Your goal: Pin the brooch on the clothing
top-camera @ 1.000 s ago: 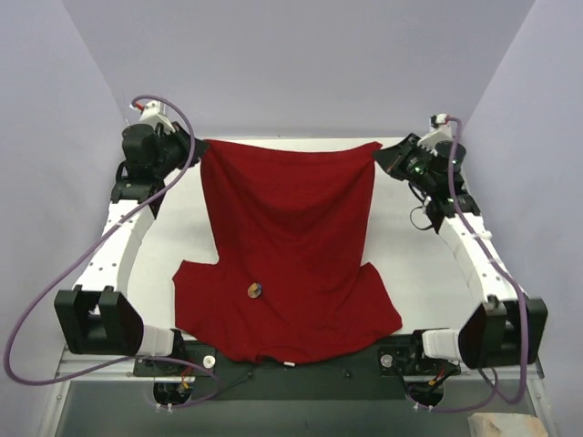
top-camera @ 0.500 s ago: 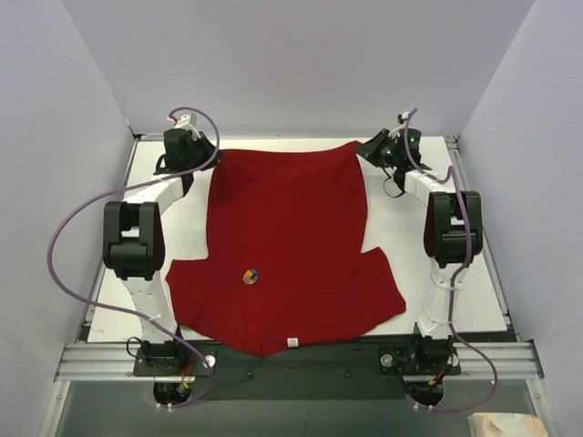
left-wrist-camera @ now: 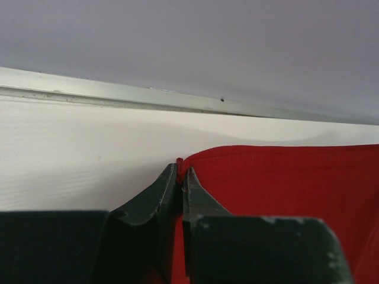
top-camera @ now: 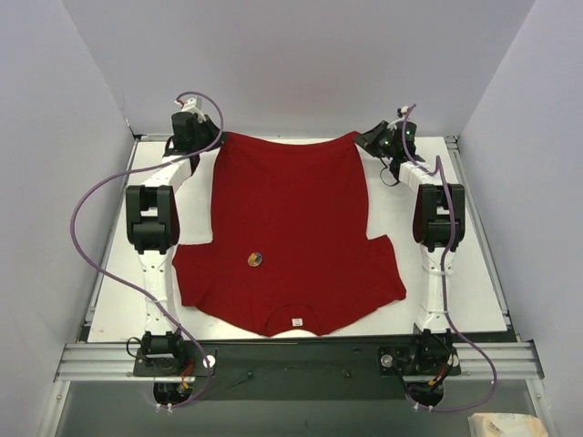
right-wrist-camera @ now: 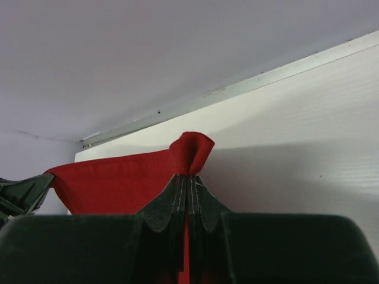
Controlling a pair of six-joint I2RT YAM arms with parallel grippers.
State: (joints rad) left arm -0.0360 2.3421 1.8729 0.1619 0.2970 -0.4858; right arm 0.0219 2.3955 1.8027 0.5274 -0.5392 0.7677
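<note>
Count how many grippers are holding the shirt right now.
2. The left gripper pinches the shirt at its far-left corner; the right gripper pinches the far-right corner.

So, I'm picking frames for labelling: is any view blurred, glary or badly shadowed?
Top external: even light, no glare, T-shirt sharp, brooch too small for detail. Left wrist: hem crisp, the left fingers dark and soft up close. Right wrist: the right fingers dark; a soft shadow lies on the table beside the pinched fabric.

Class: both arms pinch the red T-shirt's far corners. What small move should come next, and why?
Probably open both jaws and release the corners: but for its raised far edge, the T-shirt lies spread flat on the table, the brooch resting on it, so the grip seems needless.
</note>
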